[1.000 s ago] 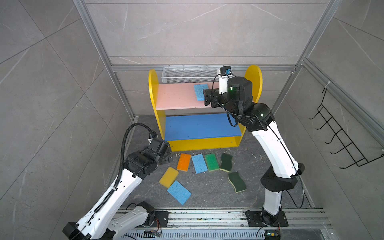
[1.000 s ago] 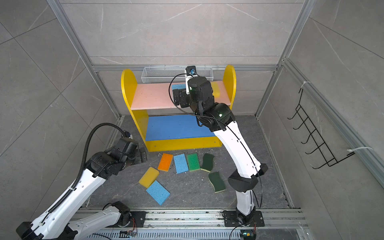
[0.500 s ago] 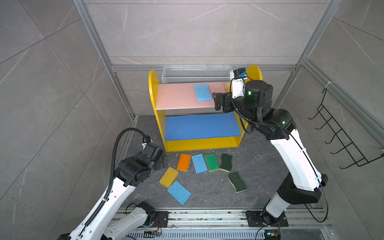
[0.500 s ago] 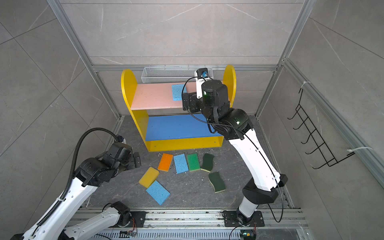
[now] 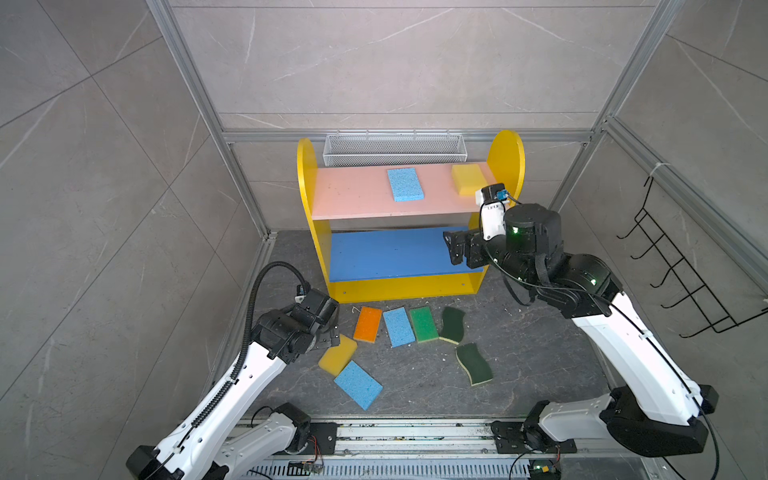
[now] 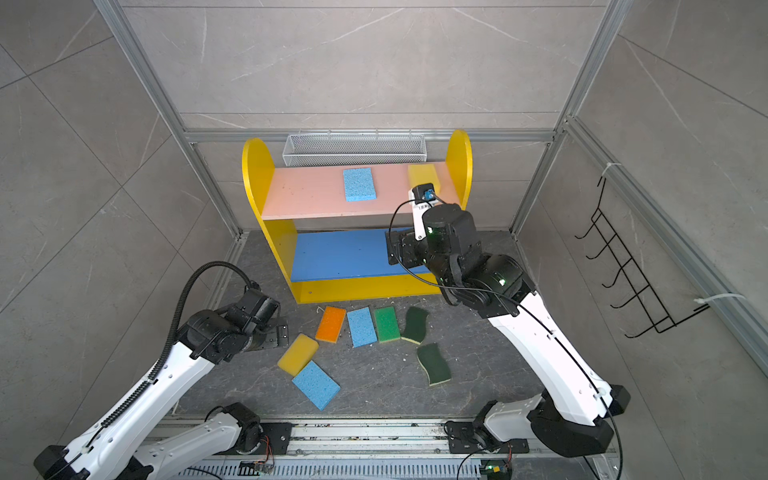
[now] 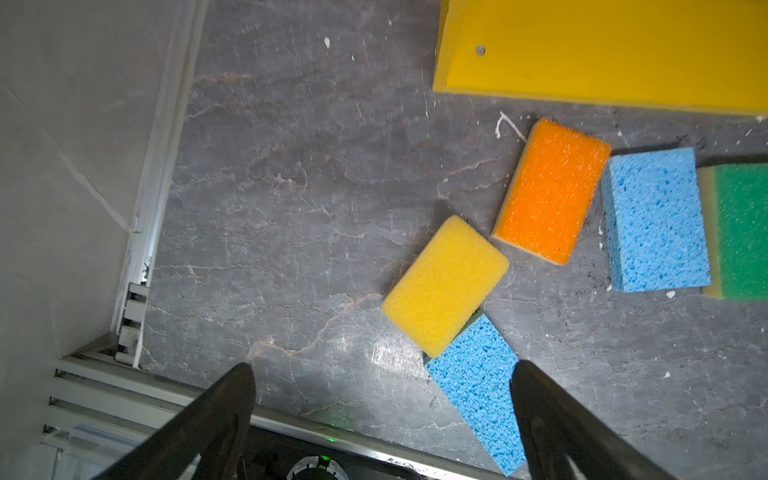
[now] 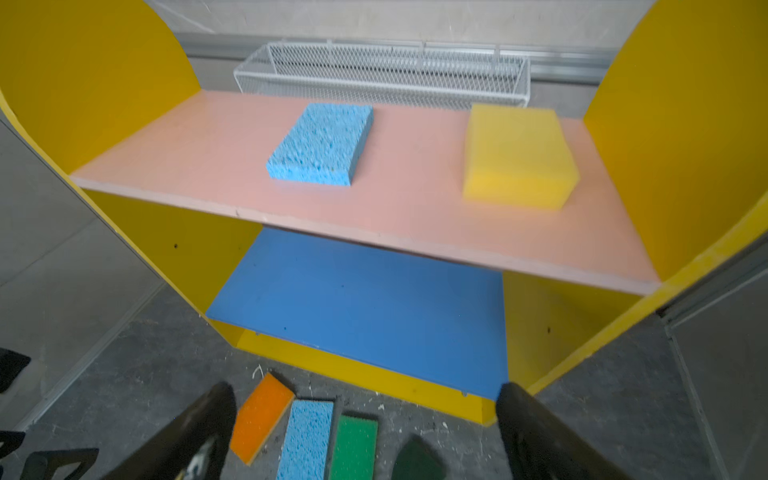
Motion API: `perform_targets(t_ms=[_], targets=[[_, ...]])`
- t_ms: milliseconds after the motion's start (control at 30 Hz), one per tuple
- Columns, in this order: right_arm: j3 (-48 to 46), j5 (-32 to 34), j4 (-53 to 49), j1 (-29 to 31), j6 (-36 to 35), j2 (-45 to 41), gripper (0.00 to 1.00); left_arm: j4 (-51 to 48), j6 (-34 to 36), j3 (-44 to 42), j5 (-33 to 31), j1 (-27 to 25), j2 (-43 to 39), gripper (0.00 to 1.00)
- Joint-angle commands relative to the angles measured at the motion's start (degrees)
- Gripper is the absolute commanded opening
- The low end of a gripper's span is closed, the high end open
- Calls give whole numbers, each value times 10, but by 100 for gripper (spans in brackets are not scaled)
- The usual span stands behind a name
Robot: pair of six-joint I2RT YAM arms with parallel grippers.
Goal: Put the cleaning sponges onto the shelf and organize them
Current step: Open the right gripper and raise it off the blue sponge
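The shelf (image 5: 308, 195) has a light blue sponge (image 5: 405, 184) and a thick yellow sponge (image 5: 467, 178) lying on its pink upper board (image 8: 208, 166). The blue middle board (image 5: 386, 253) is bare. On the floor in front lie an orange sponge (image 5: 368, 324), a blue one (image 5: 398, 326), a bright green one (image 5: 423, 323), two wavy dark green ones (image 5: 452, 325) (image 5: 474, 363), a yellow one (image 7: 444, 286) and another blue one (image 7: 473, 386). My left gripper (image 7: 382, 368) is open and empty above the floor beside the yellow sponge. My right gripper (image 8: 366, 388) hangs open and empty before the shelf.
A white mesh basket (image 5: 395, 149) hangs on the back wall behind the shelf. A black wire hook rack (image 5: 681, 274) is on the right wall. Metal frame rails (image 7: 137, 374) run along the floor's left and front edges.
My right arm has drawn back from the pink board, down and to the right, uncovering the yellow sponge there. My left gripper has moved toward the front and opened slightly wider.
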Motion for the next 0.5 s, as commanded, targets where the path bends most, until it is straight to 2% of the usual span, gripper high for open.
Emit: perform_targets(t_ms=[0, 267, 467], targets=[[-61, -12, -13, -1, 41, -34, 99, 35, -33, -31, 45, 3, -23, 99], [-174, -24, -29, -1, 82, -69, 99, 123, -31, -119, 96, 3, -52, 99], [-235, -28, -31, -2, 99, -86, 99, 112, 5, -113, 108, 3, 30, 98]])
